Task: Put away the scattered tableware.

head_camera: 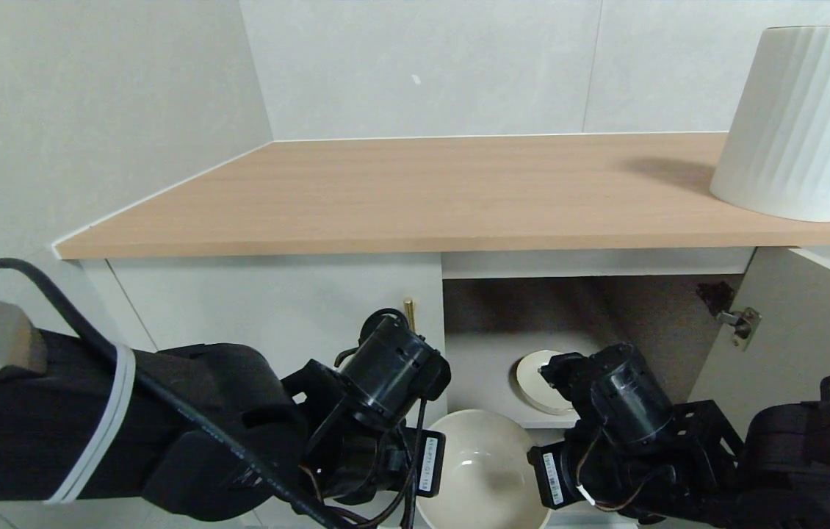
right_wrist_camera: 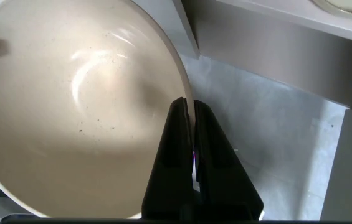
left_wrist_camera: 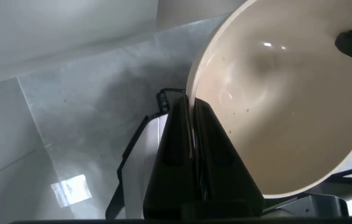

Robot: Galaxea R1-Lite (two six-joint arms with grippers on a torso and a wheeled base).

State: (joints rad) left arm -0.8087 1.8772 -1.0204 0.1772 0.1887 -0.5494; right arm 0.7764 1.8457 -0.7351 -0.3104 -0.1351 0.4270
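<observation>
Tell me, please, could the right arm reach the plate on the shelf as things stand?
Probably not yet: the right gripper is shut on the bowl rim, which the left gripper also holds. Otherwise the door stands open and nothing blocks the plate.

- A light wooden countertop [head_camera: 415, 195] runs along the tiled wall, on top of a white cabinet [head_camera: 275, 301].
- A ribbed white cylinder [head_camera: 800, 121] stands upright on the countertop's right end, close to its front edge.
- Below the countertop, in the cabinet's open compartment, is a pale shelf [head_camera: 477, 360].
- A small round white plate [head_camera: 541, 382] lies flat on that shelf beneath the countertop, near the shelf's front edge.
</observation>
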